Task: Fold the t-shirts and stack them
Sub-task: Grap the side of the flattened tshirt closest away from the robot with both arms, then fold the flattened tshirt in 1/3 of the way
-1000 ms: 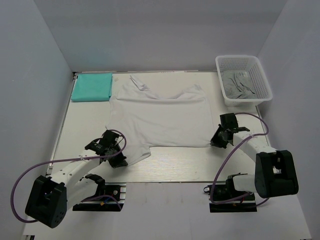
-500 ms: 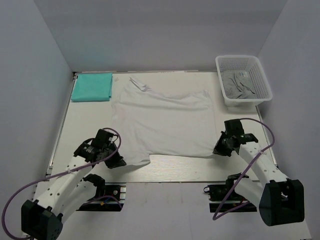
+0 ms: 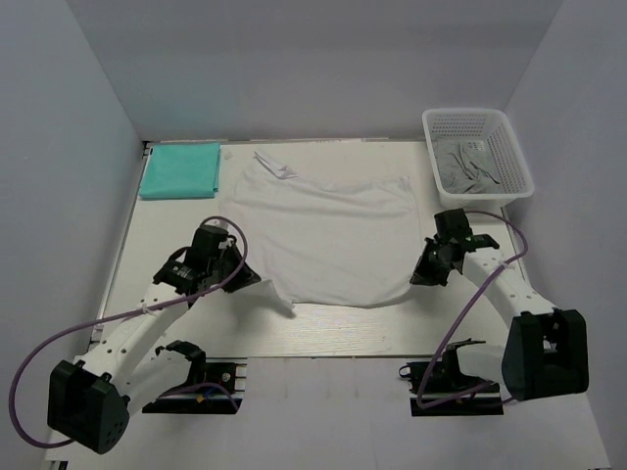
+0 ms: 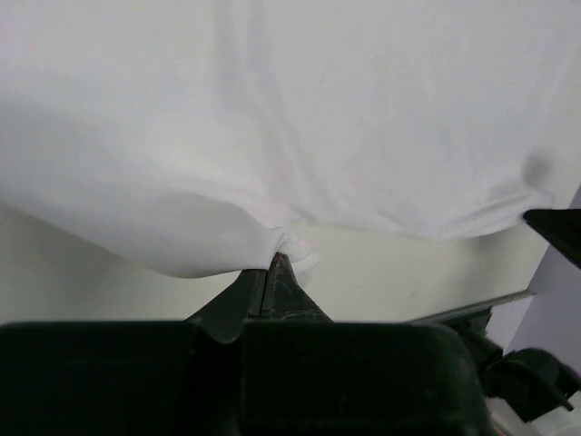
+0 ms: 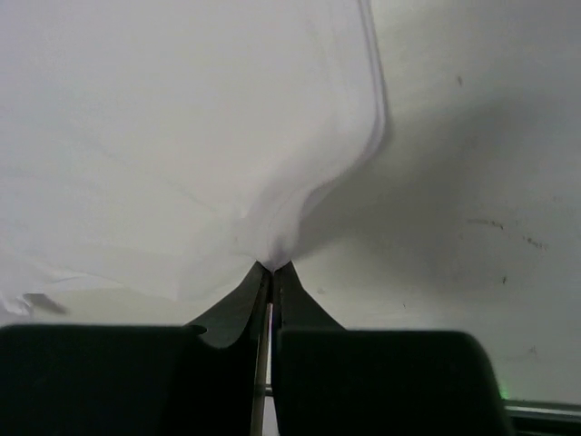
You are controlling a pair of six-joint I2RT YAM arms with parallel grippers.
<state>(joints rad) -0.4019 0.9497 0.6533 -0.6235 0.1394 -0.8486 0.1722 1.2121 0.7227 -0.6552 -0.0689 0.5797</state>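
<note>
**Both grippers pinch the white shirt's near hem**

The left gripper is clamped on a bunched near-left corner of the white t-shirt. The right gripper is clamped on the near-right corner. From above, both sets of fingertips are hidden under the wrists. The soft cloth puckers at each pinch and lies flatter farther back. A strip of pale table shows between hem and arm bases. Far left, the teal t-shirt lies folded square. Far right, a white mesh basket holds grey cloth.

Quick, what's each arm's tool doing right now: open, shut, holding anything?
Left tool: shut, pinching an edge of the white t-shirt.
Right tool: shut, pinching the same shirt's other side.
</note>
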